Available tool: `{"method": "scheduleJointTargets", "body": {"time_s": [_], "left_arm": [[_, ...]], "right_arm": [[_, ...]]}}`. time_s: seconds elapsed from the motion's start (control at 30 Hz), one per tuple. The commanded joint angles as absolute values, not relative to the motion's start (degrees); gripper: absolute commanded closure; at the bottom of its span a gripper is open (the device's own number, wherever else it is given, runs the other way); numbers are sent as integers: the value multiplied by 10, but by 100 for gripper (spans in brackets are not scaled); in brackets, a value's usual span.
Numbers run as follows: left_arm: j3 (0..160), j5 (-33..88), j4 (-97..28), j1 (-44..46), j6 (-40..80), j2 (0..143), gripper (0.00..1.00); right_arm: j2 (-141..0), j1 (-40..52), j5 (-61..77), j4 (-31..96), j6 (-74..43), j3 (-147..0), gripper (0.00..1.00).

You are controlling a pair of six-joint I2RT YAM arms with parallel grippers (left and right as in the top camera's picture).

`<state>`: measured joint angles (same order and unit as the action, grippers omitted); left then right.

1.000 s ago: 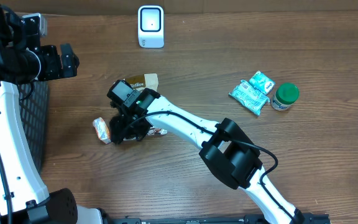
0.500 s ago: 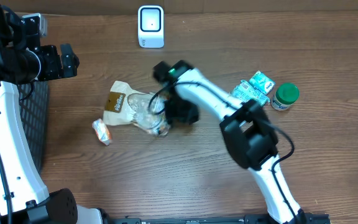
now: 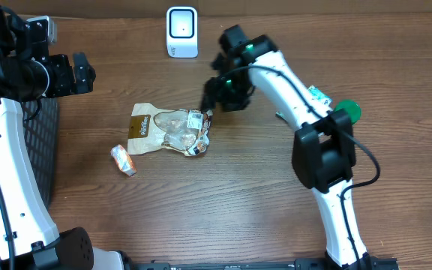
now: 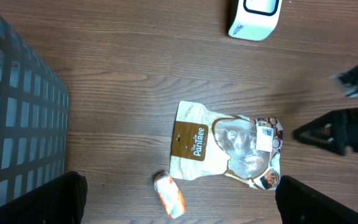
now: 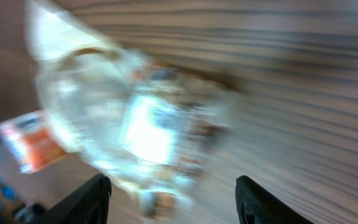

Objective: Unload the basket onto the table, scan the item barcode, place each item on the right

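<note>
Right gripper [image 3: 212,105] hovers open just beside the snack pouch [image 3: 163,129], not touching.

Light falls bright and even from above, and shadows on the table [image 3: 238,195] beneath the right gripper [image 3: 217,96] are soft and faint. The overhead and left wrist views are sharp, only the right gripper's outline slightly smeared. The right wrist view is heavily blurred: the pouch [image 5: 135,124] ahead of its fingers [image 5: 95,199] streaks, its barcode label glaring white
</note>
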<state>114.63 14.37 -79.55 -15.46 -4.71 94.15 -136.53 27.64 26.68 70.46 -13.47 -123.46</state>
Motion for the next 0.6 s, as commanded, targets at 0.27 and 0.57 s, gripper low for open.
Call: {"method": "scheduleJointTargets", "body": {"time_s": [0.27, 0.57], "left_arm": [[1153, 146, -795, -152, -58, 944, 1], [1153, 146, -795, -152, -58, 944, 0]], "right_arm": [[-1366, 444, 206, 502, -288, -1220, 36], [-1366, 491, 142, 376, -306, -1137, 34]]}}
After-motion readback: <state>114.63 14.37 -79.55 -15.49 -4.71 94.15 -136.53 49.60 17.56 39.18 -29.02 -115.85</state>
